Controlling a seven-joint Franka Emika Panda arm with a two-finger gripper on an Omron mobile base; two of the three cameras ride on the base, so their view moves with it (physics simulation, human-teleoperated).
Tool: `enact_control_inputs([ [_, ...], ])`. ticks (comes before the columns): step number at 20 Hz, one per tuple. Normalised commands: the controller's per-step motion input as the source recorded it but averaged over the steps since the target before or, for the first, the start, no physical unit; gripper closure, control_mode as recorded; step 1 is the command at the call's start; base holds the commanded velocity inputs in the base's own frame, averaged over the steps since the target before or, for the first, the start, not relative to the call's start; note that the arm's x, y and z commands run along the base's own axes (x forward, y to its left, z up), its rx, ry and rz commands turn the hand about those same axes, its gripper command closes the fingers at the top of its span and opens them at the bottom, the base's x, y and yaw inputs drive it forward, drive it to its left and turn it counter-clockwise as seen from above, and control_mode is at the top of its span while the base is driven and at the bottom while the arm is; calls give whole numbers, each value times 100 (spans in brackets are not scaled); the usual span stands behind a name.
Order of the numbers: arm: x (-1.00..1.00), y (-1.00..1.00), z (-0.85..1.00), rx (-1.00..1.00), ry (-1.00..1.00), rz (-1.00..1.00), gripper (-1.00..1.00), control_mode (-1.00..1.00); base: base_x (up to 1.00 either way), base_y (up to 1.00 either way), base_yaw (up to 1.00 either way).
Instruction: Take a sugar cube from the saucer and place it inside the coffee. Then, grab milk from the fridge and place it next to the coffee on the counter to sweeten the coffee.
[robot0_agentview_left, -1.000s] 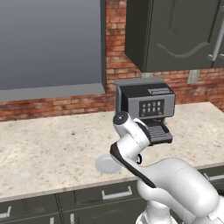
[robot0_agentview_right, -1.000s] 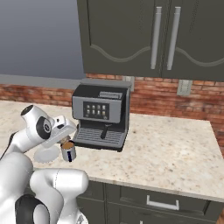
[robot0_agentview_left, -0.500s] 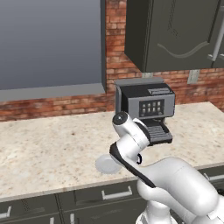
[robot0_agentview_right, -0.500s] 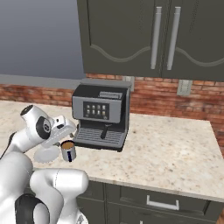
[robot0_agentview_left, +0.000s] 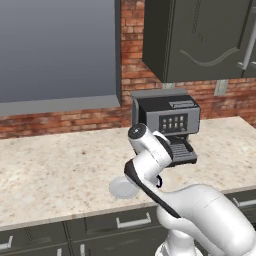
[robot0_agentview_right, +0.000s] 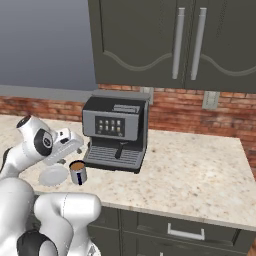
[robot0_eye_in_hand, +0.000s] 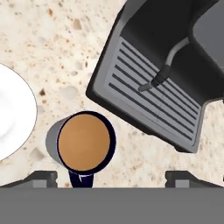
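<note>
We see the coffee (robot0_eye_in_hand: 83, 142) standing upright on the counter (robot0_eye_in_hand: 43, 52) between the saucer (robot0_eye_in_hand: 13, 113) and the espresso machine (robot0_eye_in_hand: 162, 87), its handle toward our gripper (robot0_eye_in_hand: 111, 177). Our hand hangs above it, pointing down, fingers spread wide and empty.

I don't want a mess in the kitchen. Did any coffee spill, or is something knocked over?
Nothing stands out. The mug of coffee stands upright on the counter, full of brown liquid, with no puddle around it. The saucer lies flat beside it, and the espresso machine sits squarely behind. The open gripper hangs above the mug.
</note>
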Motion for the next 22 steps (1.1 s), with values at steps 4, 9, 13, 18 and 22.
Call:
enact_control_inputs([
  [4, -41, -51, 48, 26, -26, -14, -100, -100, 0, 0, 0],
  [9, -48, -84, 36, 43, -26, -17, -100, -100, 0, 0, 0],
  [13, -21, -28, 10, 12, -11, 0, -100, -100, 0, 0, 0],
  [18, 0, -16, 11, 6, -1, 0, -100, -100, 0, 0, 0],
  [22, 0, -4, 0, 1, 0, 1, -100, 100, 0, 0, 0],
])
